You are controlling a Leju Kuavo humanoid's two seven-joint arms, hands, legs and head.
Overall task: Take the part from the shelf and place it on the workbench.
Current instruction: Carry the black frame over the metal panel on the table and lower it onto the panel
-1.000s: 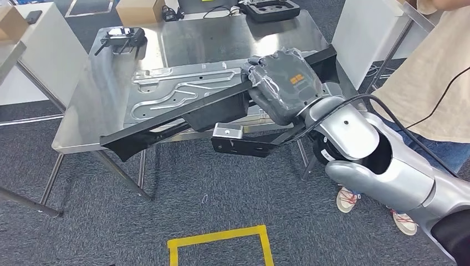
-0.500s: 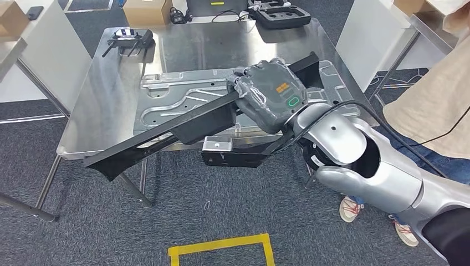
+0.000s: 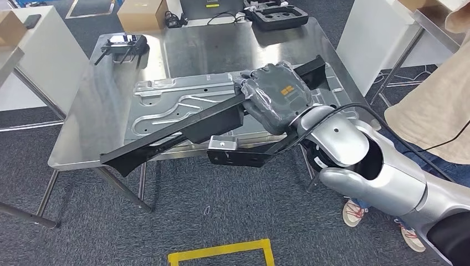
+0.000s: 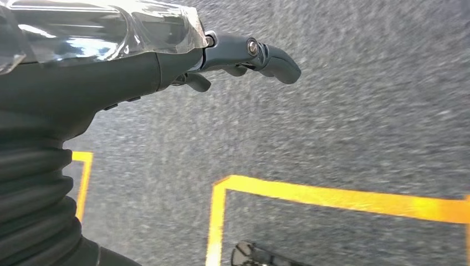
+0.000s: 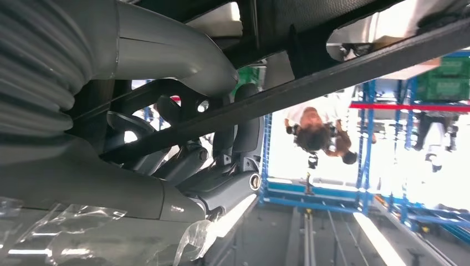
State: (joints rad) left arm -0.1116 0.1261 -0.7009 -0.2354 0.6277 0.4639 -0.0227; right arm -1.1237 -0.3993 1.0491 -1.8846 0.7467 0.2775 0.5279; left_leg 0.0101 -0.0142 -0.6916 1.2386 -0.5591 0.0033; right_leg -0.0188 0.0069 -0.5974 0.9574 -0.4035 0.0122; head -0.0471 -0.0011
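One grasp is seen: the right hand's fingers (image 5: 244,133) are wrapped round a bar of the black part (image 3: 183,130), clamped on it. The right hand (image 3: 280,94) is held over the workbench (image 3: 83,133), above a pressed metal panel (image 3: 183,102). The left hand (image 4: 111,72) hangs over carpet, fingers loosely apart, nothing held. Pickup is judged done; set-down is left. The part's long end overhangs the near bench edge. A person (image 3: 432,105) stands near on the right.
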